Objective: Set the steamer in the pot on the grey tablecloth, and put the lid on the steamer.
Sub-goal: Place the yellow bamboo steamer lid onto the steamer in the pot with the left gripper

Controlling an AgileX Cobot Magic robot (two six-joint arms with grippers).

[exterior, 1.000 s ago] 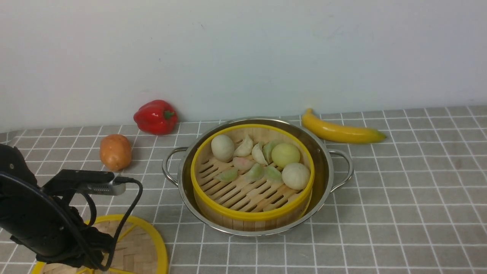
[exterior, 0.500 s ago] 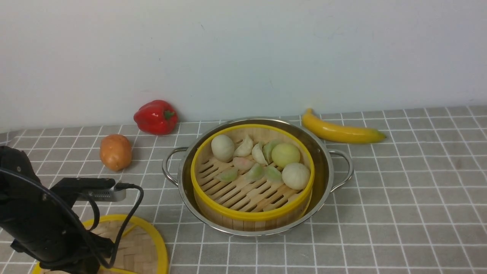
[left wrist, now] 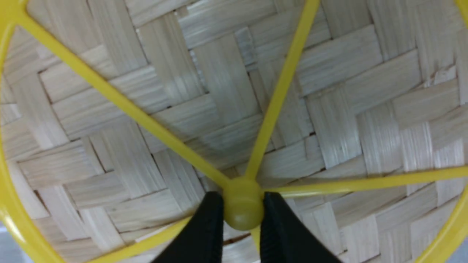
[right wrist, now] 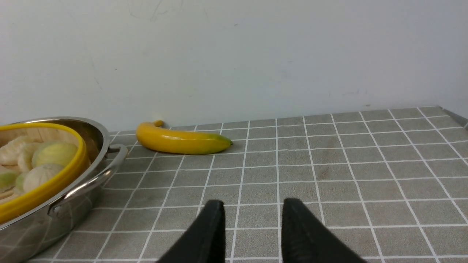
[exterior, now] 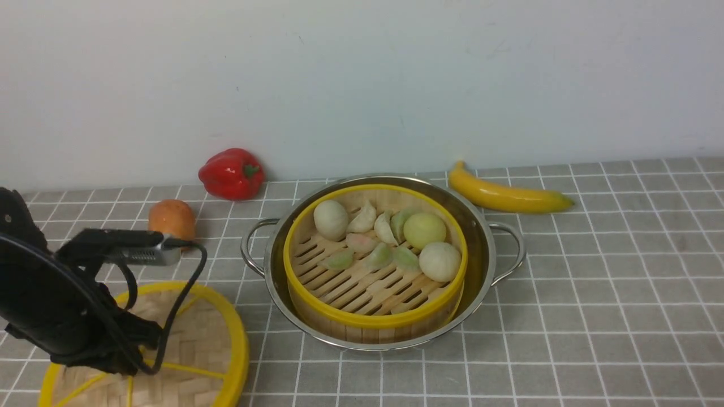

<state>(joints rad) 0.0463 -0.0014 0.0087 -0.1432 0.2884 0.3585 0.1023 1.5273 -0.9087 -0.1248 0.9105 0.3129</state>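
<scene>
Now, in the front view, the left gripper (exterior: 127, 367) and the lid (exterior: 186, 339) sit higher than a moment ago; the steamer (exterior: 373, 282) rests inside the pot (exterior: 481, 294). Over to the left wrist: fingers closed on the lid's centre knob (left wrist: 243, 204). And the right wrist: the right gripper (right wrist: 252, 204) stands open, holding nothing.

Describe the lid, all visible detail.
The lid is a flat round disc of pale woven strips, bamboo by the look, with a yellow rim, yellow spokes and a small yellow centre knob. The left fingers are closed on the knob. It is at the robot's front left, left of the pot, partly hidden by the arm; its near edge is cut off.
</scene>
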